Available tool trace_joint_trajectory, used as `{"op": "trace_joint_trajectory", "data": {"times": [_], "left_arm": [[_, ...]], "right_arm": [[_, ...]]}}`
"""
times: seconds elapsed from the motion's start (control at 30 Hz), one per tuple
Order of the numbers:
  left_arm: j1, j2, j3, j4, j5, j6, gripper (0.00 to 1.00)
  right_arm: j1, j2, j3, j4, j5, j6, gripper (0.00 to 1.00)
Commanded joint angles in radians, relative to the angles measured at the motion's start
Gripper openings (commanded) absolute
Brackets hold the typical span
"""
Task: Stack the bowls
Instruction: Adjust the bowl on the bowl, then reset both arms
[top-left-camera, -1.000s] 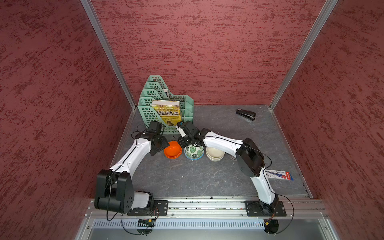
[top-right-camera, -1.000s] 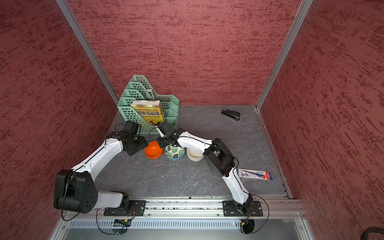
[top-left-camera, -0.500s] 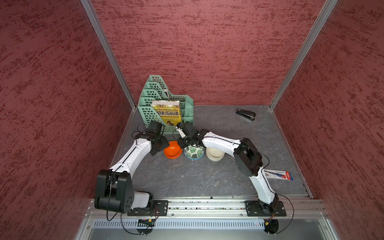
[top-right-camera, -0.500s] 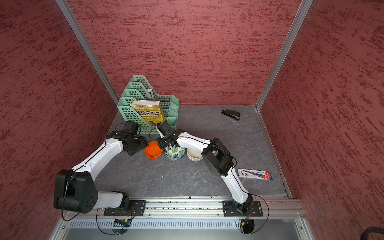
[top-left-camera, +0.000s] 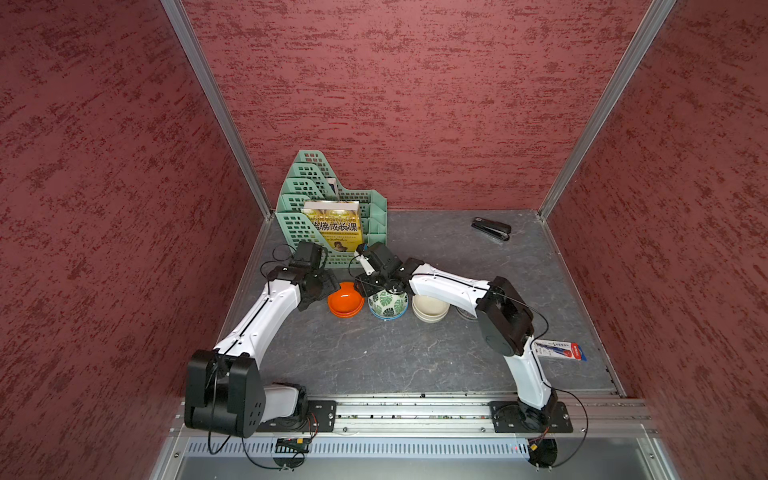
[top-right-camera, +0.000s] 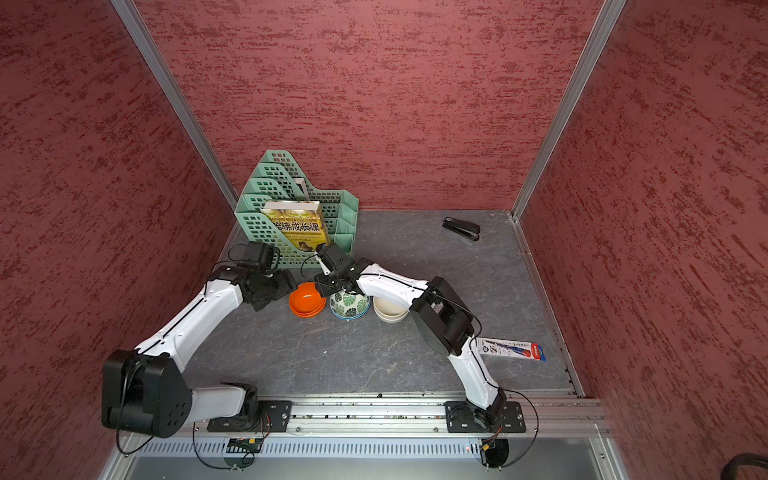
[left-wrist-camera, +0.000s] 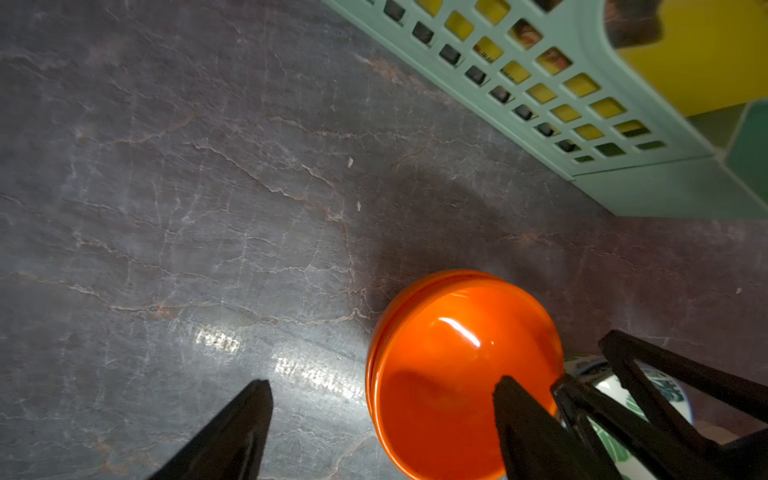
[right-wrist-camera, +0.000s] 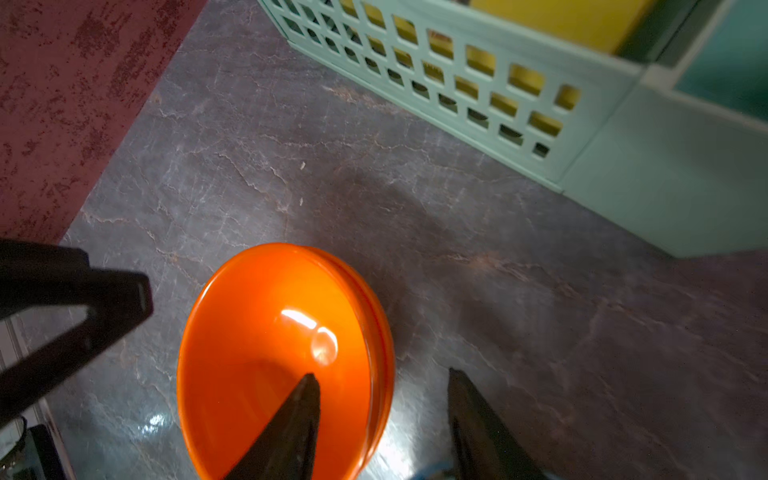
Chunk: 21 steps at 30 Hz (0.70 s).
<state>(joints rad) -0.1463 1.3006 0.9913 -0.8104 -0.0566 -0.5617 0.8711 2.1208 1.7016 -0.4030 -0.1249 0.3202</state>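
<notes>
grey veined stone-look tabletop (top-left-camera: 374, 353) bears two glossy orange bowls (top-left-camera: 343, 300), nested, beside a leaf-patterned bowl (top-left-camera: 388, 305) and plain cream bowls (top-left-camera: 430, 308). left gripper (left-wrist-camera: 383, 382) gapes wide, empty; right gripper (right-wrist-camera: 381, 373) parted astride the orange rim, gripping nothing.

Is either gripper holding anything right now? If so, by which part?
Nothing is held. The left gripper and the right gripper are both open. Each straddles the rim of the stacked orange bowls without clamping it.
</notes>
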Motion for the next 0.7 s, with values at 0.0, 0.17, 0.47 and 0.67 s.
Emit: {"op": "trace_joint_trajectory", "data": {"times": [0.0,0.17,0.47,0.67], "left_arm": [[-0.033,-0.04,0.068,0.004,-0.082,0.054,1.0],[-0.065,-0.017,0.119,0.019,-0.194,0.108,1.0],[-0.063,0.011,0.017,0.319,-0.36,0.279,1.0],[-0.039,0.012,-0.155,0.62,-0.387,0.417,1.0]], "right_arm": [[-0.016,-0.149,-0.059,0.054,0.056,-0.02,0.94],[-0.104,-0.321,-0.213,0.062,0.115,-0.037,0.98],[-0.558,-0.752,-0.641,0.147,0.204,-0.119,0.98],[-0.782,-0.885,-0.863,0.321,0.229,-0.217,0.99]]}}
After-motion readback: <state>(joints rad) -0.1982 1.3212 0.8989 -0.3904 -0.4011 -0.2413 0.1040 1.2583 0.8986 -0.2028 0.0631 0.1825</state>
